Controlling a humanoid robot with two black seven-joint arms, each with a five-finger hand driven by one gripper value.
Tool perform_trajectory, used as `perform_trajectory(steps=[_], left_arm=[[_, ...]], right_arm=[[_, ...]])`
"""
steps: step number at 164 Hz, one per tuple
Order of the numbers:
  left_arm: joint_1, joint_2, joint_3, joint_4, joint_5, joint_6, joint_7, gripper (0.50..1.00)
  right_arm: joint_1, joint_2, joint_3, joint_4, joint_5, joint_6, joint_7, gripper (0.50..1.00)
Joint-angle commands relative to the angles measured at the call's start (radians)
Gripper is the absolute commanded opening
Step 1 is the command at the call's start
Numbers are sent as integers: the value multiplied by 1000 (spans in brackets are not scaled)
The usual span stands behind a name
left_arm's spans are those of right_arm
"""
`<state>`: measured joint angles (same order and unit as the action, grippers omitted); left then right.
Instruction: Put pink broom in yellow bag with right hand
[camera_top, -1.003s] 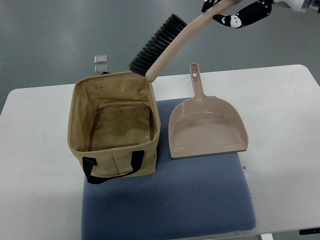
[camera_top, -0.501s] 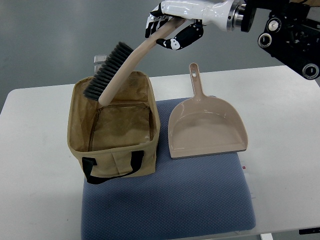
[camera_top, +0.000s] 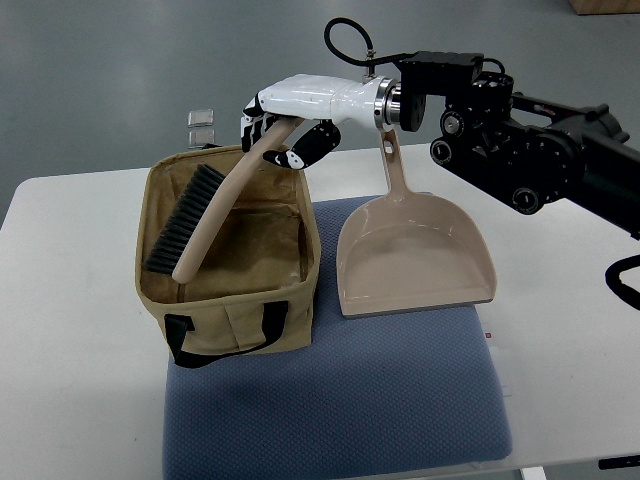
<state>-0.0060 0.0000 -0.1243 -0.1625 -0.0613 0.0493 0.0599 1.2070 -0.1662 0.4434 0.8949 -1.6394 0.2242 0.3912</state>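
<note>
Pink in its handle and dark in its bristles, the broom (camera_top: 200, 225) hangs tilted over the open yellow bag (camera_top: 228, 262), its brush end low inside the bag's mouth toward 8 o'clock from the right hand (camera_top: 277, 133). The hand has its fingers curled around the top end of the handle, above the back rim of the bag. The white forearm and the black arm reach in from the right edge. The bag stands on a blue mat (camera_top: 340, 400) on the white counter (camera_top: 70, 330). A pink dustpan (camera_top: 412, 250) lies on the mat just beside the bag, at 3 o'clock from it. No writing can be read on any of these things.
</note>
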Motion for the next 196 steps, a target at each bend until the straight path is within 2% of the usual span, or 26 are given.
perform_trajectory(steps=[1, 14, 53, 77, 87, 102, 123, 131, 156, 164, 186, 196], left_arm=[[1, 0, 0, 0, 0, 0, 1, 1000], [1, 0, 0, 0, 0, 0, 0, 1000], [1, 0, 0, 0, 0, 0, 0, 1000], [0, 0, 0, 0, 0, 0, 0, 1000], [0, 0, 0, 0, 0, 0, 0, 1000], [1, 0, 0, 0, 0, 0, 0, 1000], [1, 0, 0, 0, 0, 0, 0, 1000], [1, 0, 0, 0, 0, 0, 0, 1000], [1, 0, 0, 0, 0, 0, 0, 1000], [1, 0, 0, 0, 0, 0, 0, 1000], [1, 0, -2, 0, 0, 0, 0, 1000], [0, 0, 0, 0, 0, 0, 1, 1000]], right_arm=[[-12, 4, 0, -1, -2, -16, 2, 656], [-14, 4, 1, -1, -2, -17, 2, 680], [-14, -3, 6, 1, 1, -19, 2, 701], [-14, -12, 21, 2, 12, -22, 3, 721], [-14, -16, 34, 1, 20, -22, 3, 746], [-18, -19, 86, 1, 21, -26, 3, 750], [-100, -47, 202, -1, 55, -26, 3, 760], [-133, -62, 241, -1, 84, -28, 3, 803], [-244, -84, 365, -4, 211, -29, 3, 872], [-287, -84, 414, -4, 276, -29, 3, 913], [-373, -78, 512, -10, 437, -34, 3, 924], [-411, -75, 537, -16, 532, -62, 5, 924]])
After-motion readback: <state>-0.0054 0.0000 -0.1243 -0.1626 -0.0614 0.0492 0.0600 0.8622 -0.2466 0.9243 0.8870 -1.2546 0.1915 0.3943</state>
